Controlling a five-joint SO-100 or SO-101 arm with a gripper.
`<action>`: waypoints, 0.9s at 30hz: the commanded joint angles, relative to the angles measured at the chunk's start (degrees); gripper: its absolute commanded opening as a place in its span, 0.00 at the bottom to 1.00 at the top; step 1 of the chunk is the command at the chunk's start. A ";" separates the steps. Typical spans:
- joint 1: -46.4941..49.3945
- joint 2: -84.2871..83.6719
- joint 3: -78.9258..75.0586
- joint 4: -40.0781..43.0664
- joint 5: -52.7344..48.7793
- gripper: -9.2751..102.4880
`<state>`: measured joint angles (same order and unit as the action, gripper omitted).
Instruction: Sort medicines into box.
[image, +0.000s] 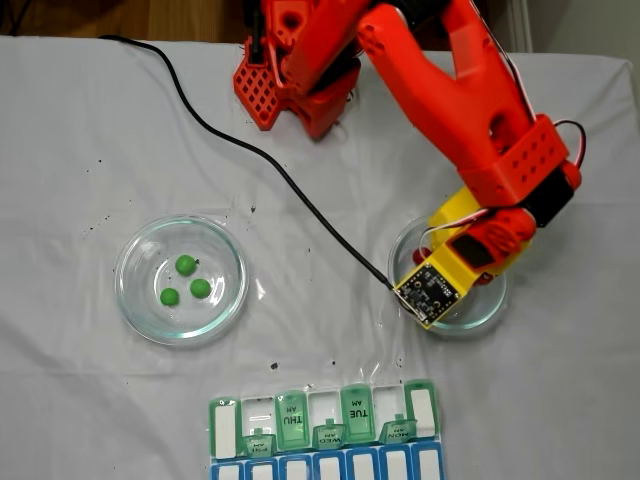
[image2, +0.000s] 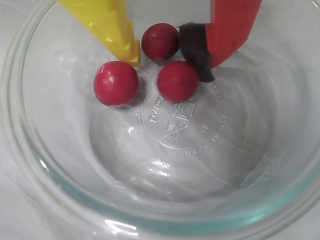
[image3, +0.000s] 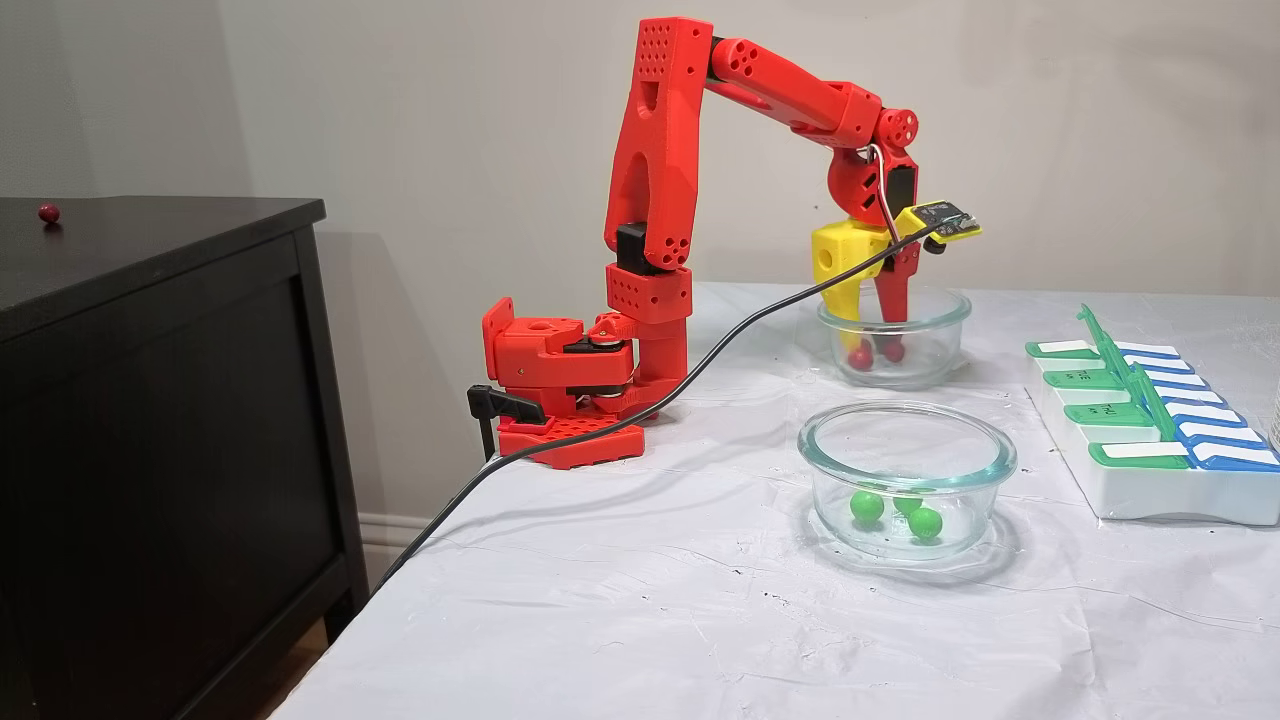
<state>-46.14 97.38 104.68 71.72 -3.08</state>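
White cloth covers the surface (image3: 620, 600), wrinkled and dotted with dark specks, with a dark cabinet (image3: 160, 400) standing beside it against a plain wall. From the red base (image3: 560, 400) the arm (image3: 660, 150) arches over and drops its hand (image2: 172, 57) into a clear glass bowl (image2: 150, 210). Up close, the yellow finger (image2: 112, 27) and the red finger (image2: 232, 25), which carries a dark pad, stand a little apart with one dark red ball (image2: 160, 41) between them; I cannot tell whether they are actually pinching it. Two more red balls (image2: 116, 83) sit on the bottom of the bowl just in front of the fingertips, one touching the yellow tip. A second glass bowl (image: 130, 300), well apart from the first, holds three green balls (image: 186, 265) clustered together. The pill box (image3: 1150, 490) rests near the edge of the cloth, past both bowls, with several of its green lids standing open over white compartments and a blue row alongside. A black cable (image: 250, 140) trails across the cloth to the small board on the wrist.
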 joint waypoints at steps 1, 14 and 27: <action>-2.46 1.85 -0.09 0.09 -0.88 0.10; 1.85 6.33 -3.25 -0.09 -1.32 0.08; 7.47 13.80 -8.79 2.37 -3.87 0.08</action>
<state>-40.17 102.57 102.66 73.12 -5.71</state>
